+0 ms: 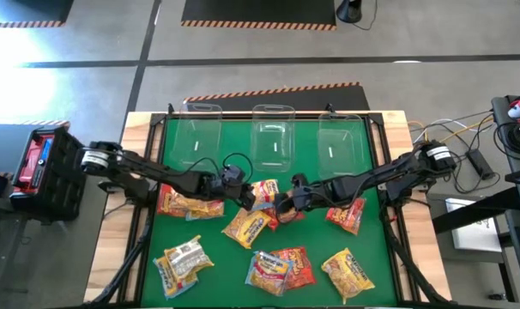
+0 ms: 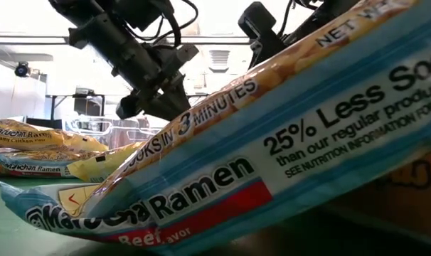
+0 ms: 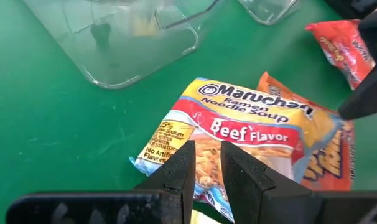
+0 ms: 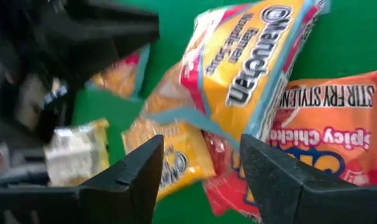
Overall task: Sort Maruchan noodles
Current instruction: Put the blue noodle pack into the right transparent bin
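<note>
Beef packet beneath left claw (right claw gapes nearby).

Glossy crinkly plastic noodle packets on matt green mat (clear plastic bins).

Both arms reaching inward over mid-table, left gripper with fingers nearly together, right gripper with fingers spread, tips close

Parted right pincer above overlapping Maruchan noodles
</note>
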Controlling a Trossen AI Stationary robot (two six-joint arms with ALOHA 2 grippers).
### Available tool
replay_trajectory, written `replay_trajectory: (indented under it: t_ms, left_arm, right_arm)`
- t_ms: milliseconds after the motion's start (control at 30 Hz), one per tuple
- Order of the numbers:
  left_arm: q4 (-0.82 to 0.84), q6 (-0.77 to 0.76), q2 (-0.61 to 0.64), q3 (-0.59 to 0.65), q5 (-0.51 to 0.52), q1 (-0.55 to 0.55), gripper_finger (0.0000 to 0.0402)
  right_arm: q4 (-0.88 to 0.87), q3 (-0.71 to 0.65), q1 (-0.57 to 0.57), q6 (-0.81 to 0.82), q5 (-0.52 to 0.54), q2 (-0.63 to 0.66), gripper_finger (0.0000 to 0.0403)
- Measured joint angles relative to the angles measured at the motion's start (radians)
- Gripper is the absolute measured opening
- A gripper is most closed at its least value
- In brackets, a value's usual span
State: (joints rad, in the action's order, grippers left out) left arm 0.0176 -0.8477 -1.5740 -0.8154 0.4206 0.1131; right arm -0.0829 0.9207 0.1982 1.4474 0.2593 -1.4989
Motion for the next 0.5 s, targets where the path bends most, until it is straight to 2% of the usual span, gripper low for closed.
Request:
replay_trajectory:
  t_ms: [267, 500]
  left_arm:
    - [-0.112, 0.000, -0.090, 0.000, -0.001, 0.000, 0.0059]
    - [-0.111, -0.001, -0.122, 0.000, -0.021, 0.005, 0.0059]
  right_arm:
    - [-0.010, 0.000, 0.001, 0.117, 0.004, -0.025, 0.0208]
    - [-0.002, 0.000, 0.004, 0.211, -0.009, -0.101, 0.0208]
